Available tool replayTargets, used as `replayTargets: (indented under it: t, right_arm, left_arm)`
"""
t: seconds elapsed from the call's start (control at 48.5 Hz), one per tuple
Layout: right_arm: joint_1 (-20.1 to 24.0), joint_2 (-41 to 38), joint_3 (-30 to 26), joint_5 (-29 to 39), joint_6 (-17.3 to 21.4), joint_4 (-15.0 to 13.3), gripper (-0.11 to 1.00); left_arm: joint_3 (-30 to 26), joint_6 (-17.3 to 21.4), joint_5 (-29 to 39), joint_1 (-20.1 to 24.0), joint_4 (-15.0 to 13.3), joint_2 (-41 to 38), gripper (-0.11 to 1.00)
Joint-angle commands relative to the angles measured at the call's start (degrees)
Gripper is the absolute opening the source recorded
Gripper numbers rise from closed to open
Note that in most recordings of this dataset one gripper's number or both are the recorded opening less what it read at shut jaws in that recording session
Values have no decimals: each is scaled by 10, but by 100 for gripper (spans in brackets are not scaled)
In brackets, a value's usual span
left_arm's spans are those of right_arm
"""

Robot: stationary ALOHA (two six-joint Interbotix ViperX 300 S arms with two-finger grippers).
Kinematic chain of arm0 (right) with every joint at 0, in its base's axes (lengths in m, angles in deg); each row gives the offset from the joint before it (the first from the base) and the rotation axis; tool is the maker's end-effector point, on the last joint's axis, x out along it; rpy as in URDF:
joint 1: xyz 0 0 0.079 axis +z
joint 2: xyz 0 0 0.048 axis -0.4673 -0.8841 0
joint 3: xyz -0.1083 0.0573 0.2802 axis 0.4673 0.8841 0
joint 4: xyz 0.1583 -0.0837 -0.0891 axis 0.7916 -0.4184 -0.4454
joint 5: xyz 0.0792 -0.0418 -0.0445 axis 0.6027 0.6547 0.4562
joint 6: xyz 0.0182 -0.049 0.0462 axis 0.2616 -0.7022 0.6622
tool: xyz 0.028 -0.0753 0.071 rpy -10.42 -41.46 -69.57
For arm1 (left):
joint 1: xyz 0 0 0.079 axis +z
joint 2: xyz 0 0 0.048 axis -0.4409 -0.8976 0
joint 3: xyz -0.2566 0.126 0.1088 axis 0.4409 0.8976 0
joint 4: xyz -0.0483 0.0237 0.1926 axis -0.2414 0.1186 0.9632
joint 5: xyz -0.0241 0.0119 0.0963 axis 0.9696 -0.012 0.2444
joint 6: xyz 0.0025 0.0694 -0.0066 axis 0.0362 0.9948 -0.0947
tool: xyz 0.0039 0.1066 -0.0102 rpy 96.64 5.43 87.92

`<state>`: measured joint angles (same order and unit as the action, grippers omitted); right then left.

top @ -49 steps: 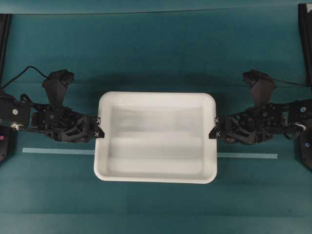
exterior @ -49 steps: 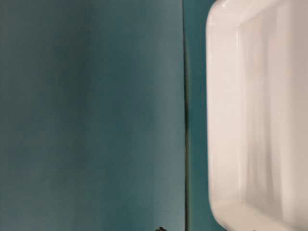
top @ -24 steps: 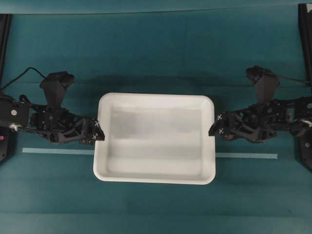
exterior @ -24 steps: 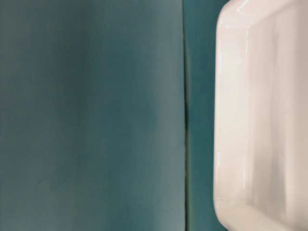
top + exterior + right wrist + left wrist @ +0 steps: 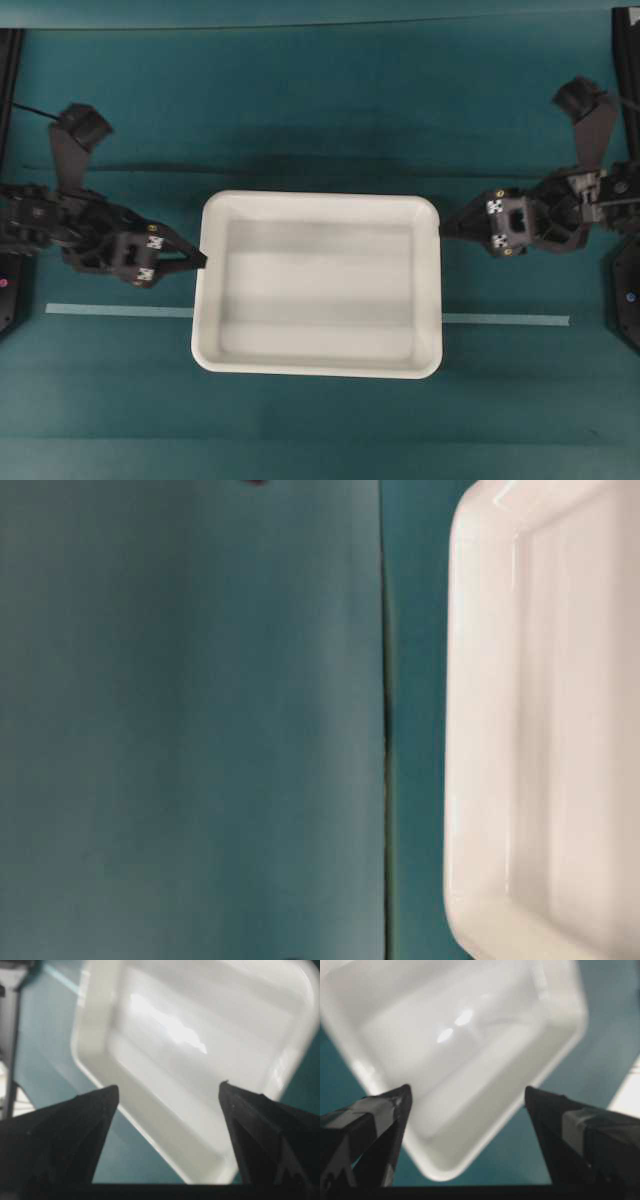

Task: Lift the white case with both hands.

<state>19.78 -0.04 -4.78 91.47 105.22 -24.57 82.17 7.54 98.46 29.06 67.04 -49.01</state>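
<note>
The white case [image 5: 318, 285] lies flat on the teal table, in the middle of the overhead view, and fills the right of the table-level view [image 5: 545, 730]. My left gripper [image 5: 192, 259] points at the case's left rim, open, with nothing between its fingers. In the left wrist view the gripper [image 5: 467, 1088] shows a corner of the case [image 5: 455, 1055] beyond the wide gap. My right gripper [image 5: 450, 226] points at the right rim near the far corner, open and empty. The right wrist view shows that gripper [image 5: 168, 1085] spread wide in front of the case [image 5: 200, 1045].
A pale tape strip [image 5: 118, 310] runs across the table on both sides of the case. Black frame posts [image 5: 625, 60] stand at the left and right edges. A dark seam [image 5: 385, 730] crosses the teal cloth beside the case.
Both grippers have opened, let go of the case's side rims and risen. The case, blurred and held a second ago, now lies still on the table.
</note>
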Motion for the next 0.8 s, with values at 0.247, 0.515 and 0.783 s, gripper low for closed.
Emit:
replayTargets:
  t: [0.247, 0.515, 0.783]
  right_arm:
    - [-3, 50, -53, -3, -137, -74, 87]
    - [-2, 112, -51, -3, -245, -75, 87]
    - [-1, 177, -47, 1, -343, -75, 87]
  left_arm:
    - [-22, 115, 28, 4, 2, 111, 96]
    - [-29, 252, 30, 4, 2, 193, 95]
    - [-36, 381, 25, 4, 2, 251, 95]
